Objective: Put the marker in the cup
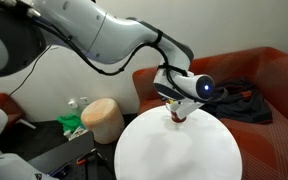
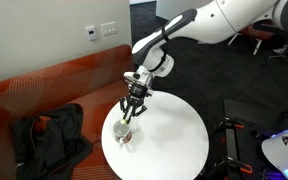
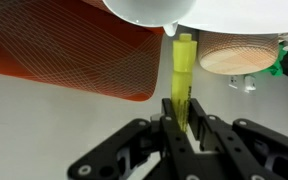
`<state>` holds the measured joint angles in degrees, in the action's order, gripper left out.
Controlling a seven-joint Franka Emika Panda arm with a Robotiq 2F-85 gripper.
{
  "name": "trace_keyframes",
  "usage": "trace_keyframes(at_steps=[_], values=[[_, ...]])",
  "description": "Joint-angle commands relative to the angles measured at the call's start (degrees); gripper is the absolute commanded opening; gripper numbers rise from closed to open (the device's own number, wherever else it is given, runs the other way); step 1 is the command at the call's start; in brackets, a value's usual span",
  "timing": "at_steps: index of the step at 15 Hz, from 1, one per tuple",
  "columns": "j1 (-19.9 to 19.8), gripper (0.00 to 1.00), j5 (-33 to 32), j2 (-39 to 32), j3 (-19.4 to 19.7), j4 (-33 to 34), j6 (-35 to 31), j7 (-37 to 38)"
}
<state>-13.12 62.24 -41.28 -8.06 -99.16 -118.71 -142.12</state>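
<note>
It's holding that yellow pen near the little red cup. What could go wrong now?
The cup is narrow, so the marker could catch the rim on release and land outside. The cup also stands near the edge of the table; the gripper might nudge it off.

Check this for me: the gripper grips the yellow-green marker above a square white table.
One thing is wrong: the table is round, not square, as both exterior views show. The rest stands: the gripper grips the yellow-green marker above the white table, seen best in the wrist view.
</note>
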Motion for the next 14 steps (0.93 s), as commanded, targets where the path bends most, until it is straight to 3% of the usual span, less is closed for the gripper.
trace_keyframes(at_steps=[1,11,12,14], values=[[0.91,0.05,1.97,-3.21,1.03,3.68,2.56,-2.86],[1.49,0.05,2.52,-8.24,0.79,7.94,2.19,-4.71],[1.57,0.45,2.54,-8.36,0.78,8.02,2.07,-4.64],[1.46,0.52,2.74,-8.56,0.67,8.20,2.09,-4.78]])
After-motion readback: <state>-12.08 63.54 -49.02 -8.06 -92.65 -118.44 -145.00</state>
